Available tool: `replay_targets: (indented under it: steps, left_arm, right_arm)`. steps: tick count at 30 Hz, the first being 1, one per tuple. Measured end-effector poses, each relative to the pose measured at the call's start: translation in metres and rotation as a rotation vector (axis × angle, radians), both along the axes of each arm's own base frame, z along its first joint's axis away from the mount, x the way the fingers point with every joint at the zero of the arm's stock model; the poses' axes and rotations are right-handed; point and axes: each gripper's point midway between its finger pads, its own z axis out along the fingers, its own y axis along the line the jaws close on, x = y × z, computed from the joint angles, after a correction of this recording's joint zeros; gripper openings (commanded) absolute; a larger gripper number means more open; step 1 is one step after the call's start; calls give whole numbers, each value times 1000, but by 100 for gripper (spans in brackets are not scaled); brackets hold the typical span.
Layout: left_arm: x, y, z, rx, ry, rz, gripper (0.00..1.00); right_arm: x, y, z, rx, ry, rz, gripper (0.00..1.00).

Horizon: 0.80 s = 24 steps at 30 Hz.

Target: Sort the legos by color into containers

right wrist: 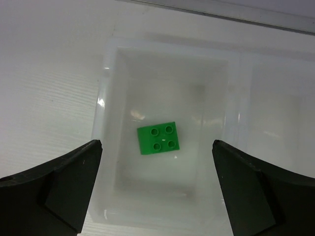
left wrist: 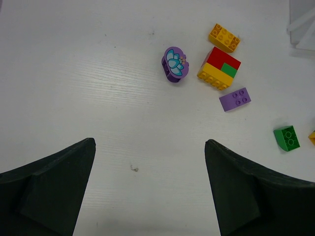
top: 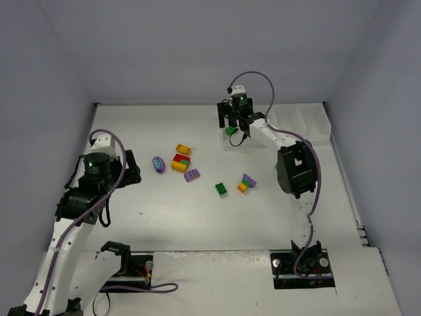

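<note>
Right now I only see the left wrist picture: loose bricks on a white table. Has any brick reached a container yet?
Observer: Yes. The right wrist camera shows one green brick lying studs up in a compartment of the tray.
Visitor: Is a claw gripping it?
Observer: No. The right claw hangs open above it, not touching it.
Visitor: Any bricks beyond my picture?
Observer: The overhead camera shows a purple, green and orange clump on the table, almost wholly past your right edge.

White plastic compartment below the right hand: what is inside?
One green four-stud plastic brick, studs up. Nothing else shows; dark fingers cover parts of the compartment's side walls.
</note>
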Motion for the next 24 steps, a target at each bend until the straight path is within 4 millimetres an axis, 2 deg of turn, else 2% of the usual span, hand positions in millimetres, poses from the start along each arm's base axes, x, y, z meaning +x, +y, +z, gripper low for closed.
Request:
replay_targets:
  steps: [4, 7, 11, 15, 19, 21, 24]
  left_arm:
    - [0, 0, 0, 0, 0, 0, 86]
    - [-1, 0, 0, 0, 2, 0, 86]
    - [0, 0, -1, 1, 7, 0, 86]
    - [4, -1, -5, 4, 21, -1, 86]
    - [10, -3, -9, 5, 38, -3, 86]
    - [12, -3, -12, 6, 46, -4, 86]
    - [16, -6, -14, -1, 55, -7, 86]
  right_arm:
    - [1, 1, 13, 6, -26, 6, 93]
    - [-16, 0, 23, 12, -22, 23, 93]
    - [-60, 6, 41, 18, -17, 70, 94]
    - [-113, 31, 61, 36, -37, 157, 99]
    - [-179, 46, 47, 34, 15, 241, 99]
    - [-202, 49, 31, 29, 56, 260, 99]
    - [-225, 41, 0, 9, 132, 256, 95]
